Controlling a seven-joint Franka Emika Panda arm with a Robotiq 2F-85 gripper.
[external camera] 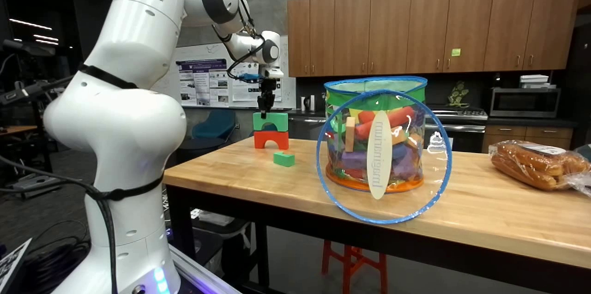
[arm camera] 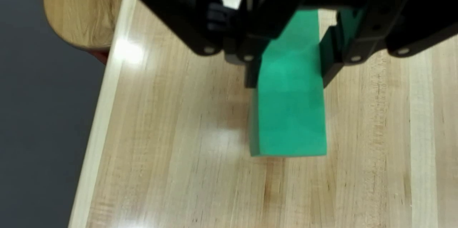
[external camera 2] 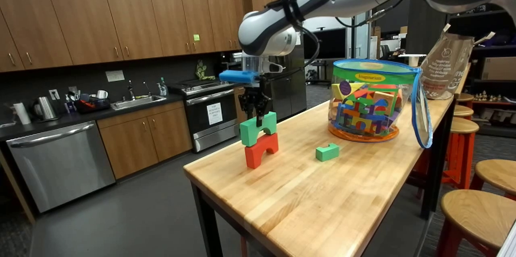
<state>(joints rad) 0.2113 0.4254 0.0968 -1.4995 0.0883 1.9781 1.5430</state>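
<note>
My gripper [arm camera: 289, 77] is shut on a green arch block [arm camera: 291, 124], its pads pressing both long sides near the middle. The foam narrows slightly between them. In both exterior views this green arch [external camera: 270, 118] [external camera 2: 250, 132] sits level on top of a red arch block [external camera: 271, 135] [external camera 2: 254, 156] and appears to touch it. The red arch stands upright on the wooden table, opening downward. From above, the wrist view hides the red arch. A small green notched block [external camera: 283, 159] [external camera 2: 327, 152] lies apart on the table, a short way from the stack.
A clear zip bag [external camera 2: 346, 72] full of coloured blocks stands farther along the table [external camera 2: 306, 192], its round lid [external camera 2: 421, 107] hanging open. Packaged bread [external camera: 535, 165] and a paper bag [external camera 2: 445, 67] are beyond. Stools [external camera 2: 477, 212] line one side. The stack stands near a table end.
</note>
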